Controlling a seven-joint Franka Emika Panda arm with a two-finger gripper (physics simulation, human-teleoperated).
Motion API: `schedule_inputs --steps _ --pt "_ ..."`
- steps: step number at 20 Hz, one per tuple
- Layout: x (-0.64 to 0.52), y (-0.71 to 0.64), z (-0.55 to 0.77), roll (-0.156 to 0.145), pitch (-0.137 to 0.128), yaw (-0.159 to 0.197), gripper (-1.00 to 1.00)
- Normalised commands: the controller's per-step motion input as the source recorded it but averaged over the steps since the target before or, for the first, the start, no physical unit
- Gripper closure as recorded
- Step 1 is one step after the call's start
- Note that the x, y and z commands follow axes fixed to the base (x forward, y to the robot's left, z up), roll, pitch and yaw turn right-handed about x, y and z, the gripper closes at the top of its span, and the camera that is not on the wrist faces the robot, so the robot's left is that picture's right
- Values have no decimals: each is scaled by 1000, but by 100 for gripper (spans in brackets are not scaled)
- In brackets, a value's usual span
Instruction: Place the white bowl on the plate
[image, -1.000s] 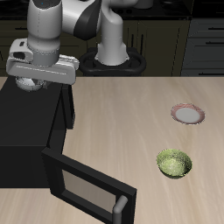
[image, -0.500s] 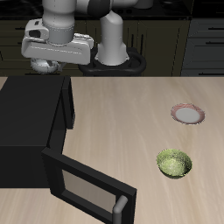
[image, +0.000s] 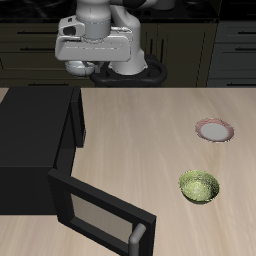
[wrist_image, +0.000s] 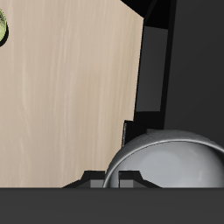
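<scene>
A: The hand (image: 83, 68), high in the upper left of the exterior frame, has swung away from above the black microwave (image: 35, 150) toward the middle of the bench (image: 140, 130) over the past second, carrying the white bowl (wrist_image: 166, 162) with it.

B: Is it really holding the bowl?

A: In the wrist view the bowl's pale dome sits right against the hand, filling the space at the fingers, so I judge the hand is pinched on its rim. From the exterior view the bowl shows plainly under the left part of the hand; only its top is partly masked by the hand's own body.

B: So what does the move mean for the job?

A: The lift is done and the carry is under way. The plate (image: 214, 129), with its pinkish-red rim, lies at the right of the exterior frame, well apart from the hand, and it is bare. The green ribbed bowl (image: 198, 186) sits nearer the bench's front edge than the plate.

B: Anything you can't make out?

A: Not the fingertips: they show at the bottom of the wrist view, one on each side of the bowl's left rim. The microwave door (image: 100, 214) hangs open at lower left; its inside is hidden.
</scene>
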Motion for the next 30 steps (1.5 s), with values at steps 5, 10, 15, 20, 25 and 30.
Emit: schedule_inputs --steps 5,10,15,20,25,30 --pt "72 384 9 54 12 -6 100" --pt "94 651 42 81 3 -15 100" --pt "42 532 41 37 -15 -13 100" --pt "-31 673 -109 115 38 -20 100" --pt "-126 609 -140 48 23 -31 100" --pt "-113 345 -62 -31 -6 -18 100"
